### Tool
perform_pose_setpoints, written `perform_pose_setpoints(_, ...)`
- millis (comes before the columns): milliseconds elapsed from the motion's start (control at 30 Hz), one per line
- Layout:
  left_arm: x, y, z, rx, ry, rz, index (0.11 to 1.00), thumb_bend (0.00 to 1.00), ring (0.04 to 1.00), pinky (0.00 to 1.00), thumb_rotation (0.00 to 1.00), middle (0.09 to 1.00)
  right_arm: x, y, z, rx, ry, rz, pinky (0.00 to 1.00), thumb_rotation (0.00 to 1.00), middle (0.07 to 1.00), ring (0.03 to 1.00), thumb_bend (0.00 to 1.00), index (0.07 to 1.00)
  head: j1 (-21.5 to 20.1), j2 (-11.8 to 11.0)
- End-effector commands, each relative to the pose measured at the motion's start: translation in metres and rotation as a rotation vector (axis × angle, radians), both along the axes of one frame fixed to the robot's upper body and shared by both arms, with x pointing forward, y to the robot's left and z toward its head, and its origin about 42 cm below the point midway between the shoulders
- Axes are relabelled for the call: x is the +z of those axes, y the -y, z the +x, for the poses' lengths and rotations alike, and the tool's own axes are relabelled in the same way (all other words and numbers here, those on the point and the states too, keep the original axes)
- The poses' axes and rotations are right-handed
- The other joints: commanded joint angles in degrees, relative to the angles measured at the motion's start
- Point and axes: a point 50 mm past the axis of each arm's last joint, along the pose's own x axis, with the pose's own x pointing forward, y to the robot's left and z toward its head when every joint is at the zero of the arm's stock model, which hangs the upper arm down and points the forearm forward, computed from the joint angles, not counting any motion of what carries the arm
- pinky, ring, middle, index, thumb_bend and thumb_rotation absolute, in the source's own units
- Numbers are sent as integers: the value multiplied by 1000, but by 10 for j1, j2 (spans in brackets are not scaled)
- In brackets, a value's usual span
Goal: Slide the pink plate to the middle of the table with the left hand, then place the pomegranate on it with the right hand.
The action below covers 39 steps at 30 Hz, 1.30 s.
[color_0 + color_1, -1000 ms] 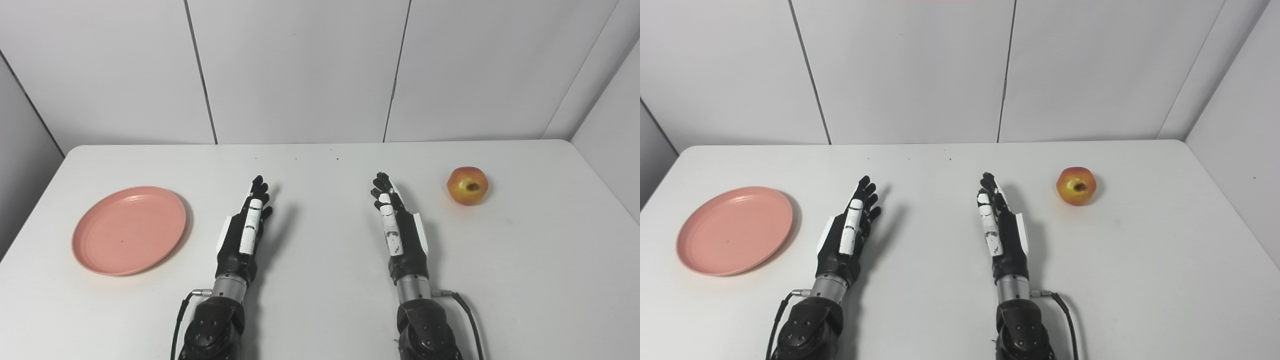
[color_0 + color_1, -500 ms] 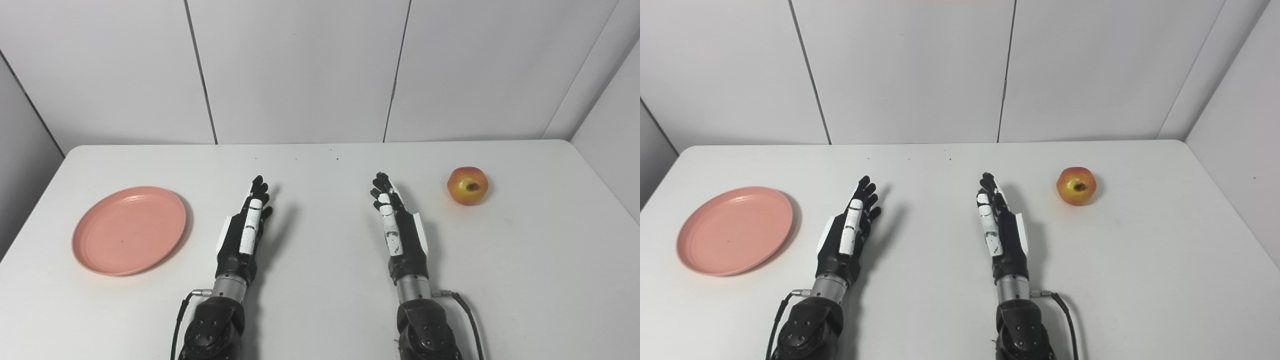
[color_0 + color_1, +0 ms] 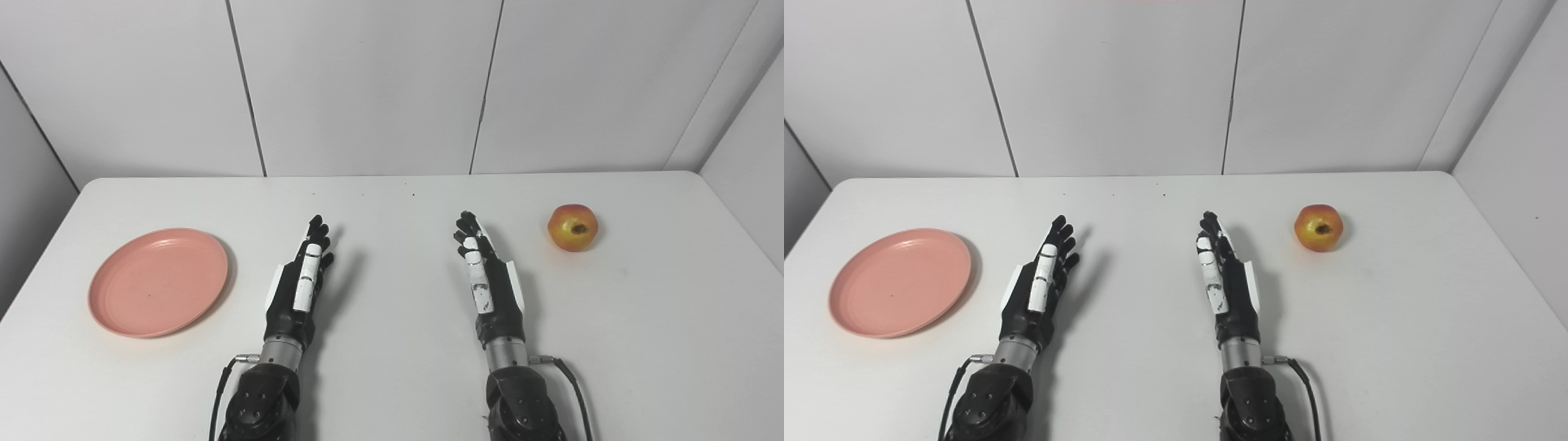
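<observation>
Waiting with both hands empty, fingers extended: left hand (image 3: 298, 285), right hand (image 3: 488, 282). Pink plate (image 3: 158, 282) well left of the left hand; pomegranate (image 3: 572, 227) beyond and right of the right hand. Risk: pushing the plate's rim too steeply, tipping it rather than sliding it.

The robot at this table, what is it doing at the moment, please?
Nothing is being handled yet. The left hand and the right hand are both open, near the middle of the white table, holding nothing. The pink plate lies empty at the left side, untouched. The pomegranate sits on the table at the right, apart from the right hand.
</observation>
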Motion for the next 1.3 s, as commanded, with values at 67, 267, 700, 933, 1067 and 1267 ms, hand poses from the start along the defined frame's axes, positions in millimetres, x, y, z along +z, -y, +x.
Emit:
perform_pose_setpoints(67, 12, 5, 4, -14, 49, 1, 1000, 436, 1000, 1000, 1000, 1000, 1, 1, 0, 8, 14, 15, 934, 988, 918, 912, 607, 912, 21, -5)
perform_pose_setpoints(267, 8, 11, 2, -10, 59, -4, 1000, 434, 1000, 1000, 1000, 1000, -3, 7, -2, 6, 18, 13, 922, 980, 917, 908, 605, 914, 58, -18)
perform_pose_setpoints(700, 0, 28, -2, -15, 30, 15, 1000, 515, 1000, 1000, 1000, 1000, -14, 26, -9, 8, 16, 30, 945, 974, 912, 898, 595, 910, 153, -51)
perform_pose_setpoints(933, -1, 36, -2, -18, 22, 12, 1000, 494, 1000, 1000, 1000, 1000, -17, 34, -11, 9, 4, 43, 961, 970, 914, 907, 576, 916, 184, -61)
perform_pose_setpoints(1067, -1, 38, -1, -17, 25, 11, 1000, 491, 1000, 1000, 1000, 1000, -17, 37, -11, 12, 2, 43, 964, 974, 915, 913, 588, 918, 187, -63)
perform_pose_setpoints(1267, -1, 40, -3, -13, 37, 22, 1000, 497, 1000, 1000, 1000, 1000, -18, 38, -11, 5, -4, 31, 959, 979, 916, 911, 605, 919, 194, -67)
